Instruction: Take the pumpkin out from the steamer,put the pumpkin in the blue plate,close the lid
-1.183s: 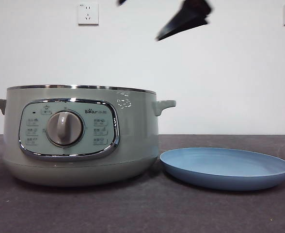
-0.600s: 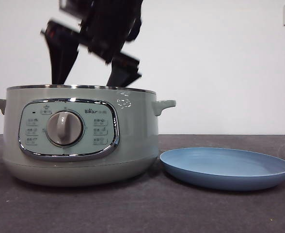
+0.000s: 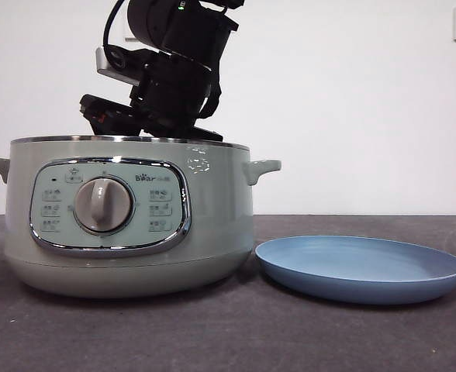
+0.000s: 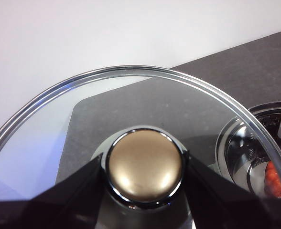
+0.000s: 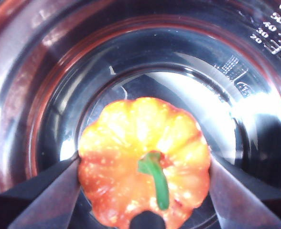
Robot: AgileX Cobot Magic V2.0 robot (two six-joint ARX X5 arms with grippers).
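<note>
We see the right claw point(image 5: 145, 200) sunk inside the pale sage-green round steamer point(image 3: 127, 225), its jaws spread apart on either side of the small orange-red toy pumpkin point(image 5: 143, 157), flanking it, contact uncertain. The pumpkin sits low in the centre of the right wrist frame, on the shiny metal bowl floor. We judge it light, stiff and smooth-skinned, so gripping its rounded flanks below the curved green stem point(image 5: 156, 179) looks safest. The left claw point(image 4: 145, 191) is clamped on the knob point(image 4: 145, 166) of the round glass lid point(image 4: 83, 109). The matte light-blue plate point(image 3: 361, 267) waits lower right on the dark surface point(image 3: 228, 341).
</note>
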